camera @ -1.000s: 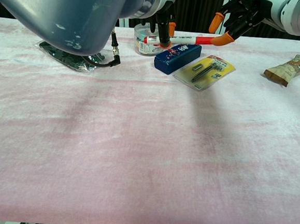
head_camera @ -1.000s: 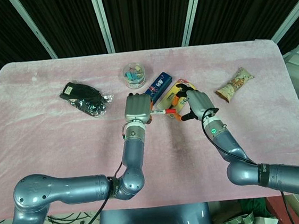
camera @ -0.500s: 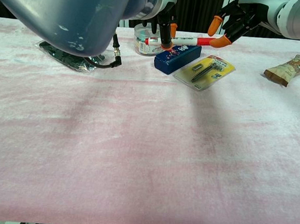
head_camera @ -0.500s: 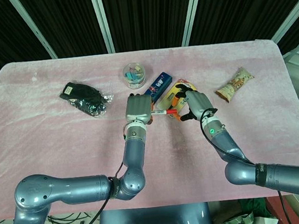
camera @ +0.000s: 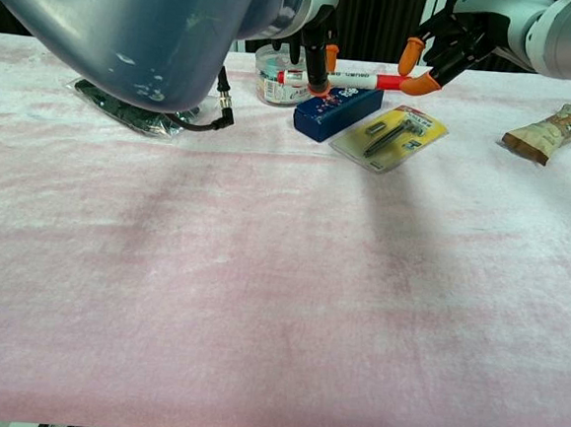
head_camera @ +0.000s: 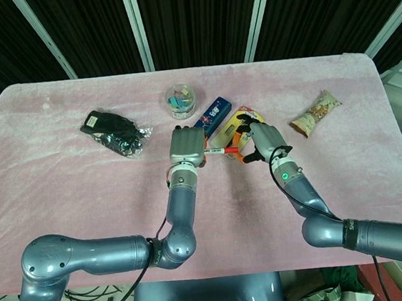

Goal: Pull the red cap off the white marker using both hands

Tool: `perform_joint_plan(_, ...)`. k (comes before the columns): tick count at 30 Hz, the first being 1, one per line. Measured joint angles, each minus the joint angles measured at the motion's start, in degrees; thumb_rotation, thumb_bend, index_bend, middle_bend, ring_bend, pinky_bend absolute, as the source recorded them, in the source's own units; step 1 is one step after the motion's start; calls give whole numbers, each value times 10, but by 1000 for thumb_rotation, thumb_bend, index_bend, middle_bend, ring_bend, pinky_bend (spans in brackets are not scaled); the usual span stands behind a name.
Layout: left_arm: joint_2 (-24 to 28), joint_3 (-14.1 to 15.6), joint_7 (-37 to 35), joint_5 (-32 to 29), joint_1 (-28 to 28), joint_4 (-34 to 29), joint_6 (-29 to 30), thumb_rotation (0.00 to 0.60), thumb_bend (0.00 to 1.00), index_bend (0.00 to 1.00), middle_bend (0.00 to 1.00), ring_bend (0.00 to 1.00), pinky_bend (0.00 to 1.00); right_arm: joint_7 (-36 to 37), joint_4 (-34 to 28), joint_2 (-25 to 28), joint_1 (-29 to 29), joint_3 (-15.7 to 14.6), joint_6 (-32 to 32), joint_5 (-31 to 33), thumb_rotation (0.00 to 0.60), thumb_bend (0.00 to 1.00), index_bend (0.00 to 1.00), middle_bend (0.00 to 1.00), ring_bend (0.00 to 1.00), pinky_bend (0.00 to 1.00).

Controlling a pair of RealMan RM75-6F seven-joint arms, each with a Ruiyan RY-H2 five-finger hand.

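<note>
A white marker [camera: 348, 78] with a red cap [camera: 389, 82] is held level above the table between both hands. My left hand [head_camera: 185, 146] grips the white barrel end [head_camera: 214, 151]; in the chest view its orange-tipped fingers [camera: 317, 81] close around the barrel near the clear tub. My right hand [head_camera: 265, 141] pinches the red cap end with orange fingertips [camera: 418, 84], also seen in the head view beside the cap [head_camera: 231, 151]. The cap is still seated on the barrel.
Under the marker lie a blue box [camera: 337, 110] and a yellow blister pack [camera: 390, 136]. A clear tub [head_camera: 180, 100] stands behind, a black packet [head_camera: 111, 132] to the left, a snack packet [head_camera: 315, 114] to the right. The pink cloth [camera: 278, 302] covers the table.
Both hands with the marker have stayed almost still. The cap stays on.
</note>
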Motion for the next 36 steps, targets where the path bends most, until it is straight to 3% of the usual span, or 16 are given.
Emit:
perform_joint_plan(18,-7,-1,-1,6,-1,8,-1,600,485,673,360,265,206,-3,6,-6,1,2,-3,4,600,236,572,103,146,185)
perform_joint_plan(29,-8,-2,0,7,0,6,1,600,485,673,361,264,206,0,8,-6,-2,4,-4,5,600,361,739,112,150,184)
perform_joint_plan(36,-8,-3,5,4,1,7,3,600,485,676,361,265,205,8,0,-1,-10,9,7,-4,600,399,785,112,150,184)
